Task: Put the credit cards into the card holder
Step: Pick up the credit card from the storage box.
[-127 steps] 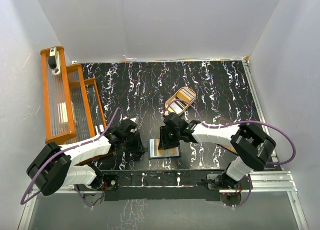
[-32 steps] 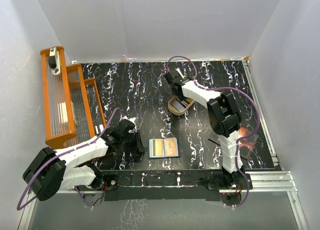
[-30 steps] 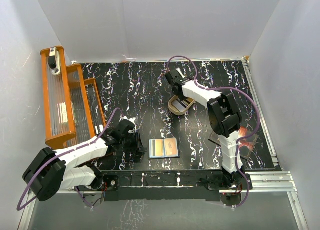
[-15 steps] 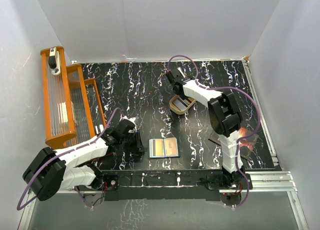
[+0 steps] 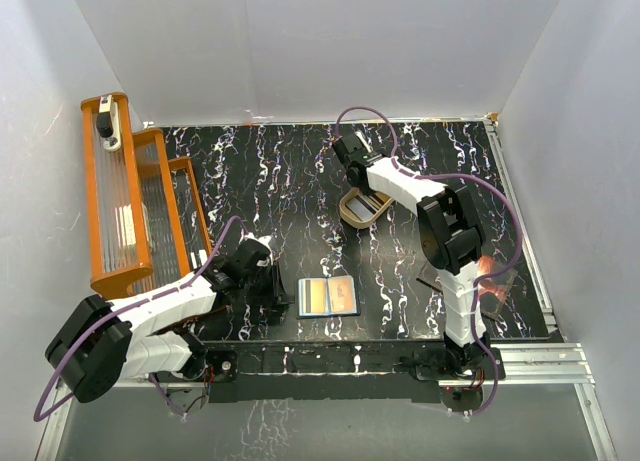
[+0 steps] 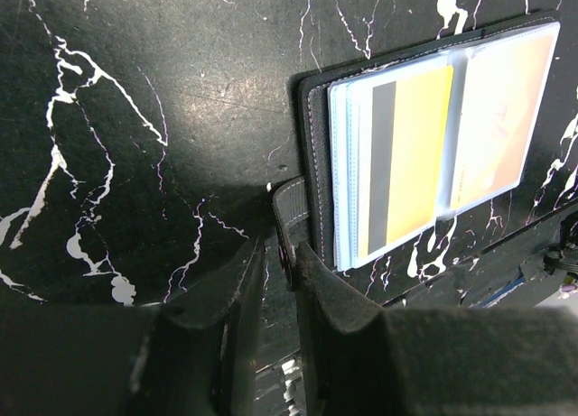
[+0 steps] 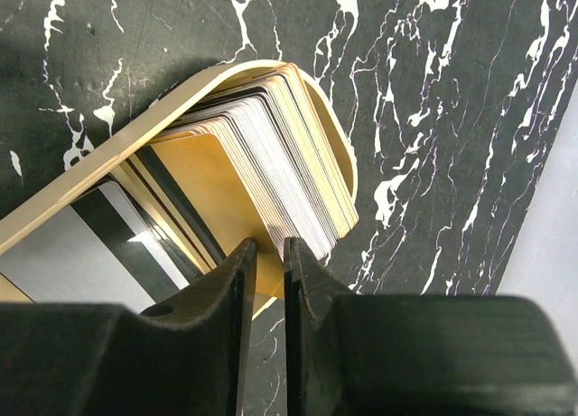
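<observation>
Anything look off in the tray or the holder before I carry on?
Only the tan oval tray: its plastic credit cards are fanned and lean tilted against the curved rim, not stacked flat. The black folding card holder lies open and flat, its edge tab pinched by the left fingers.

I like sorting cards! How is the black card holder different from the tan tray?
The card holder is black, flat and rectangular, lying open like a book; the tan tray is oval with a raised rim. The holder keeps its cards flat in clear sleeves, a yellow card beside an orange card; the tray holds a thick stack of cards leaning on edge. Both hold credit cards.
</observation>
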Available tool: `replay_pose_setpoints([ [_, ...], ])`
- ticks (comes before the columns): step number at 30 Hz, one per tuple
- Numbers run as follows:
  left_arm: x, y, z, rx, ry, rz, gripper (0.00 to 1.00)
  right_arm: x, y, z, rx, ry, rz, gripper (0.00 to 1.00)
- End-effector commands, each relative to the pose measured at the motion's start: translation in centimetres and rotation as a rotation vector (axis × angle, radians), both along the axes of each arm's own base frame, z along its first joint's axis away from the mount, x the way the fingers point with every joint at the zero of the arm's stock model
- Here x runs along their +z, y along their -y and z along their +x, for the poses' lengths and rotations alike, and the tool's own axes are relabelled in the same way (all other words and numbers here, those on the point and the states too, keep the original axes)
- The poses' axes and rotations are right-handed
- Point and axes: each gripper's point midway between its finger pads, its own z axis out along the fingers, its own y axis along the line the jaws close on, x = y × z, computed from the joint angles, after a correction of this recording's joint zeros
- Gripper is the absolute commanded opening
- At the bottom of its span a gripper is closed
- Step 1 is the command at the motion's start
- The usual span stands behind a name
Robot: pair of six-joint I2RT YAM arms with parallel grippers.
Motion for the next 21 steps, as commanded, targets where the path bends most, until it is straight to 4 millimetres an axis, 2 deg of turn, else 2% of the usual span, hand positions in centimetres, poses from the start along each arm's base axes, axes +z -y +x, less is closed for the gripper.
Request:
replay_pose_setpoints([
  [1,0.6,-0.2,0.3,0.001,0.017,0.009,0.19,4.1,0.2,1.9,-0.020,0.112,0.017,0.14],
  [10,0.9,-0.2,0.2,0.001,0.019,0.006,0.19,4.7,-0.9,1.4,0.006,0.094,0.097,0.00],
  [21,1.9,-0.3,0.4,0.006,0.037,0.006,0.23,5.3,-2.7,-0.7,0.032,0.054,0.251,0.00],
])
